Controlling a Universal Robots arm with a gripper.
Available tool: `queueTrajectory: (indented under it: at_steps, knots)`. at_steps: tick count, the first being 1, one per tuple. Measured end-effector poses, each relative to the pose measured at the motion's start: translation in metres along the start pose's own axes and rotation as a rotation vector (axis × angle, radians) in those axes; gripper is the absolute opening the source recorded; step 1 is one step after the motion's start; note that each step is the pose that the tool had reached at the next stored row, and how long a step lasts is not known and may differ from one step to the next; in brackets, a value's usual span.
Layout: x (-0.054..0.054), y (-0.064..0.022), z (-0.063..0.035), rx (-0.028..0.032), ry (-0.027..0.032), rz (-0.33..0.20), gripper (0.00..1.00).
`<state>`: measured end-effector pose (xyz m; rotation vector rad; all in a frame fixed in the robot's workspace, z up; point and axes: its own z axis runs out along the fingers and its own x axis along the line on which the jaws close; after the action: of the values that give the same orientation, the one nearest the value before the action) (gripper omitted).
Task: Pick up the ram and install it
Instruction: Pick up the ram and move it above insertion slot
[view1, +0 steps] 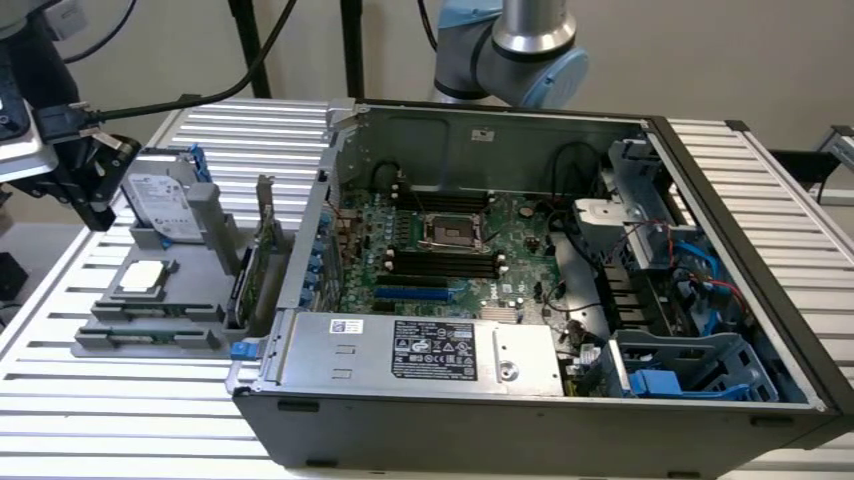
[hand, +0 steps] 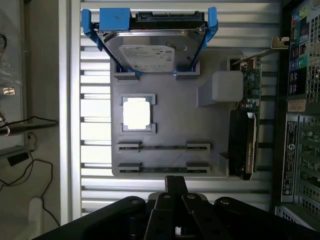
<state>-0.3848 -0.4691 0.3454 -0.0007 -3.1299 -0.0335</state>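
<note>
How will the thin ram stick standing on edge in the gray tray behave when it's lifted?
The ram stick presents a thin edge, so it is probably light and fairly stiff, yet apt to tip once free. Small holders on the gray tray cradle both its ends, so it may drag slightly coming out.

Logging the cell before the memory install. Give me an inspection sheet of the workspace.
Surface: slatted metal table, bearing the grey holder and the open computer case.
Job's things: two ram sticks on edge in the holder; black motherboard slots look empty.
Clutter: hard drive in a blue caddy, silver processor, expansion card, all on the holder.
Grippers: the gripper hangs above the holder, clear of it.
Cables: black leads behind the table; blue and red wires inside the case.
Surroundings: black stand legs, pale wall.
</note>
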Motion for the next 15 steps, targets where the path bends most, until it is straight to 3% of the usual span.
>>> queueTrajectory:
  at_steps: [8, 15]
  knots:
    - [0.0004, -0.0004, 0.0001, -0.0006, -0.0004, -0.002, 0.11]
    - [0.0009, -0.0004, 0.0011, 0.0006, 0.0015, -0.117, 0.11]
